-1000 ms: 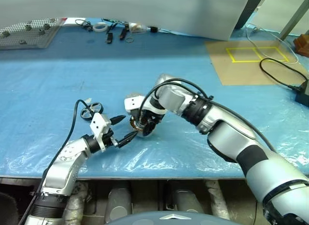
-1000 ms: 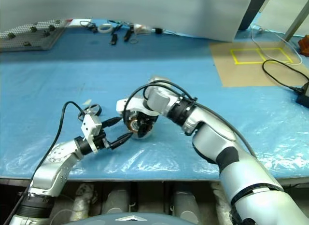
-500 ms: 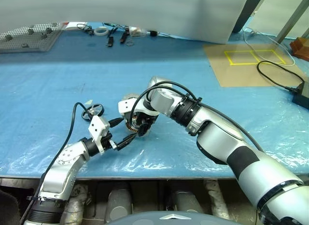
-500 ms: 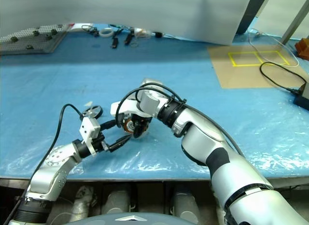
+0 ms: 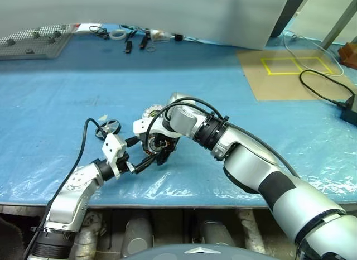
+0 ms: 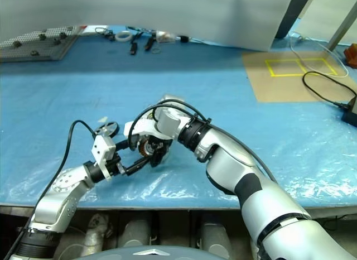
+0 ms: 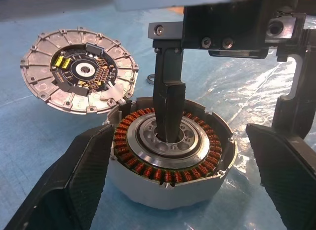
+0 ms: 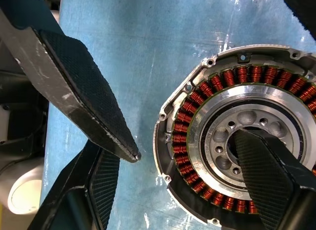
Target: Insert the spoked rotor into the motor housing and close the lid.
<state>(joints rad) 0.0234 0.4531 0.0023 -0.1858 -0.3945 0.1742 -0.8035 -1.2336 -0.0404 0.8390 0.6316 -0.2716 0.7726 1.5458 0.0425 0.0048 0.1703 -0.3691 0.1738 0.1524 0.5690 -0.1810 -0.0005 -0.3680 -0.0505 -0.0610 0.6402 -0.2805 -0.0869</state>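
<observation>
The motor housing (image 7: 170, 161), a silver can with copper windings, stands on the blue table between the fingers (image 7: 69, 190) of my left gripper (image 5: 146, 152), which is open and clear of its wall. My right gripper (image 8: 170, 146) points down over the housing (image 5: 159, 145) and is open. One of its fingers (image 7: 168, 106) is in the dark central hole and the other is outside the wall, apart from it. The lid (image 7: 49, 77) lies just behind the housing, segmented face up. Left of the grippers, the small black spoked rotor (image 5: 109, 128) lies on the table.
A perforated board (image 5: 33, 39) sits at the back left. A tape roll (image 5: 117, 34) and small tools lie along the back edge. A brown sheet with a yellow rectangle (image 5: 290, 70) and a black cable (image 5: 323, 87) are at the right. The table's front edge is close below the grippers.
My right gripper's fingers have spread apart and let go of the housing wall. The left arm has stayed where it was, still open.
</observation>
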